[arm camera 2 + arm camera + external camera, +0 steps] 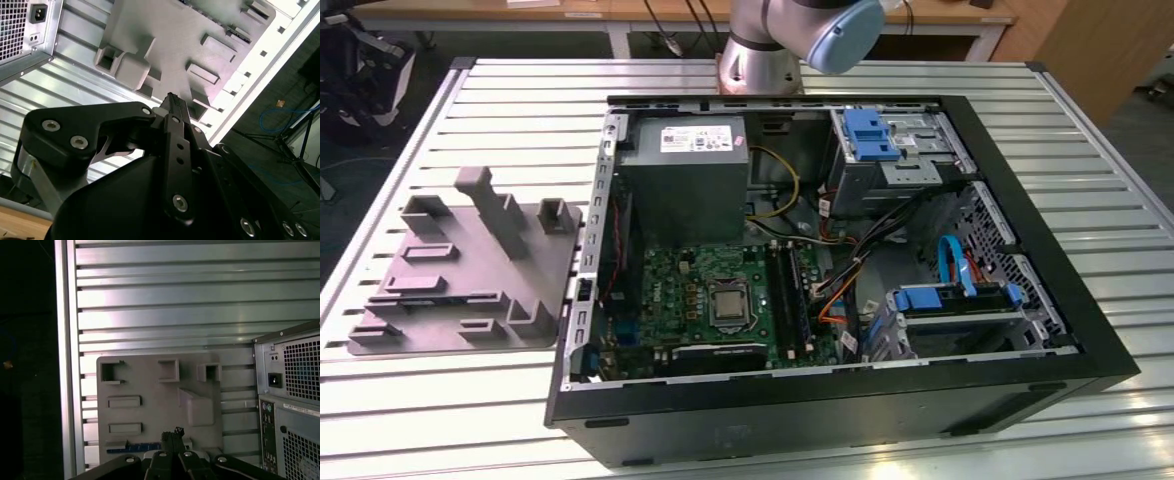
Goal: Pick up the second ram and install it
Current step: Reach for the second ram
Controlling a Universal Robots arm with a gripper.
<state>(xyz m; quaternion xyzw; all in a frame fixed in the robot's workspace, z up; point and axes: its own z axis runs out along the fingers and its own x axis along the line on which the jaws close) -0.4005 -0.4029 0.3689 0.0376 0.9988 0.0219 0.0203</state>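
Note:
My gripper (172,433) hangs high over the grey holder fixture (150,390), its two black fingertips (171,102) pressed together with nothing between them. A thin blue strip (132,446) lies along a slot at the fixture's edge closest to the fingers. It may be the second ram, but I cannot tell. The open computer case (1014,215) lies on the slatted metal table, with its green motherboard (687,290) facing up. Long dark memory slots (786,285) run beside the processor socket (726,303). What sits in them is unclear.
The fixture (454,270) stands at the exterior view's left of the case, with several raised blocks and pockets. The arm's base (761,50) rises behind the case. Inside the case are a power supply (683,175), blue drive brackets (870,135) and loose cables (847,270). The case's rear panel (295,405) sits beside the fixture.

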